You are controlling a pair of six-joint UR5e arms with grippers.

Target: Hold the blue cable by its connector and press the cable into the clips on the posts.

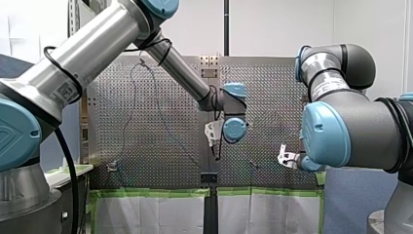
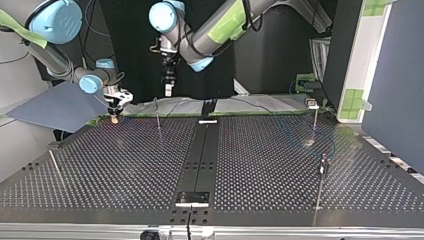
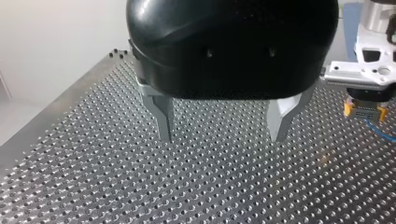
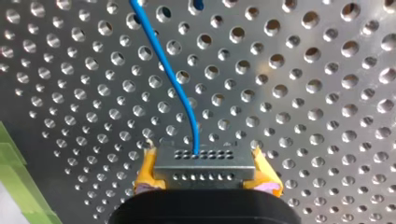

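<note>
My right gripper (image 4: 205,173) is shut with its yellow pads on the grey connector (image 4: 204,161) of the blue cable (image 4: 173,77), which runs ahead over the perforated table (image 4: 303,93). In the top view my right gripper (image 2: 115,116) sits low at the table's far left edge. My left gripper (image 3: 223,128) hangs above the table, its metal fingers (image 3: 163,116) wide apart and empty. My right gripper (image 3: 364,100) shows beside it with the cable (image 3: 380,131) trailing from it. Thin posts (image 2: 157,116) (image 2: 315,119) (image 2: 322,175) stand on the table.
A dark rail (image 2: 200,155) runs down the middle of the table in the top view. Another thin post (image 2: 55,167) leans at the left. A grey board (image 2: 55,107) lies beyond the far left edge. Green-taped panels (image 2: 355,65) stand at the right.
</note>
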